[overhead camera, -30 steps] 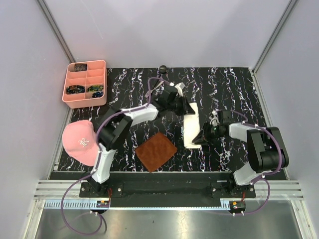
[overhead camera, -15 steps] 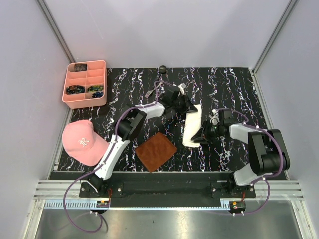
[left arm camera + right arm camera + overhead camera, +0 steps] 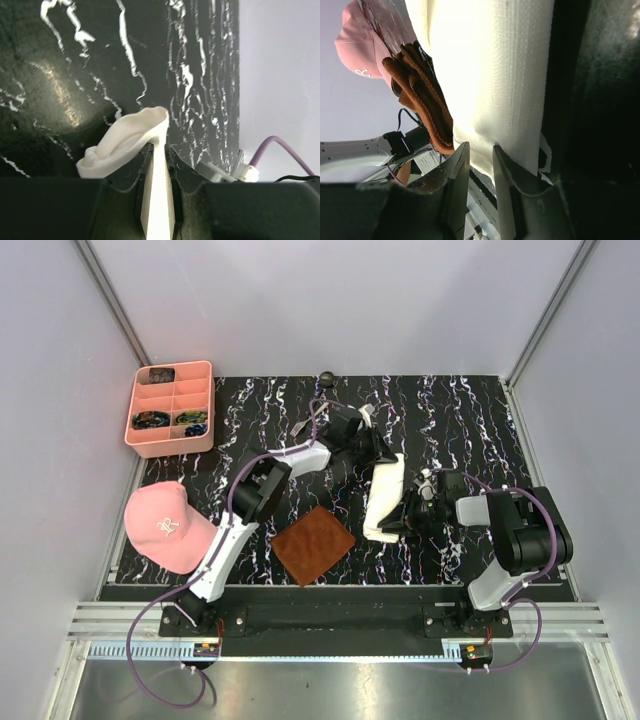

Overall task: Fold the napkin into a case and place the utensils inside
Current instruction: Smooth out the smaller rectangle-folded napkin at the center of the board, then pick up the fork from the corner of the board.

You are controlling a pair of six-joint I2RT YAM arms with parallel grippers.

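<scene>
Napkin (image 3: pixel 386 490): cream-white cloth folded into 1 narrow strip, right of centre on the black marbled bench (image 3: pixel 460 410), held at the upper end.
Left claw (image 3: pixel 379 454): pinching the strip's upper end; its wrist view shows cloth squeezed between the 2 fingers.
Right claw (image 3: pixel 406 518): resting on the strip's lower end, fingers part open.
Brown mat (image 3: pixel 313 544): lower centre, just left of the napkin, lying flat.
Pink cap (image 3: pixel 160 525): left edge of the bench.
Pink tray (image 3: pixel 172 445): upper left, small items in some compartments.
</scene>
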